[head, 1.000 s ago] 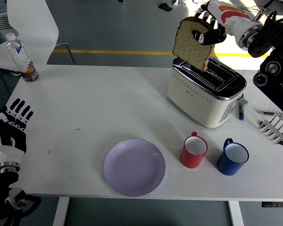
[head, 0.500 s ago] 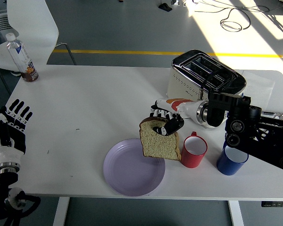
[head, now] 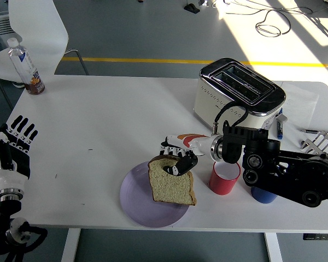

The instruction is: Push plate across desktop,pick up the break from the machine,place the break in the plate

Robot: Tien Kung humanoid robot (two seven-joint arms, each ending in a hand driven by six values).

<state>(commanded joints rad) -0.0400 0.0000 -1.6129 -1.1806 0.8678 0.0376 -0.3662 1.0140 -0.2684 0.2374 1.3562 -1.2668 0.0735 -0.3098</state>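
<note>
The right robot hand (head: 177, 158) reached in from the right over the counter (head: 109, 120), fingers clamped on the top edge of a slice of bread (head: 172, 183). The slice hung upright, slightly tilted, over the right part of the lilac plate (head: 136, 199); its lower edge was at the plate's surface, but contact could not be confirmed. The plate sat near the counter's front edge, left of the red mug (head: 224, 177). The right arm's black forearm passed above the red mug and covered most of the blue mug (head: 261, 195) just beside it.

The toaster (head: 238, 95) stood behind the mugs, well apart from the plate, both slots showing dark. A blue marker (head: 279, 126) lay just right of the toaster, and a metal rack (head: 320, 144) lay near the right edge.

The left robot hand (head: 13, 150) rested at the left edge of the counter, fingers extended and apart, gripping nothing. A water bottle (head: 24, 65) stood at the far left corner, with a white chair (head: 33, 33) behind it.
</note>
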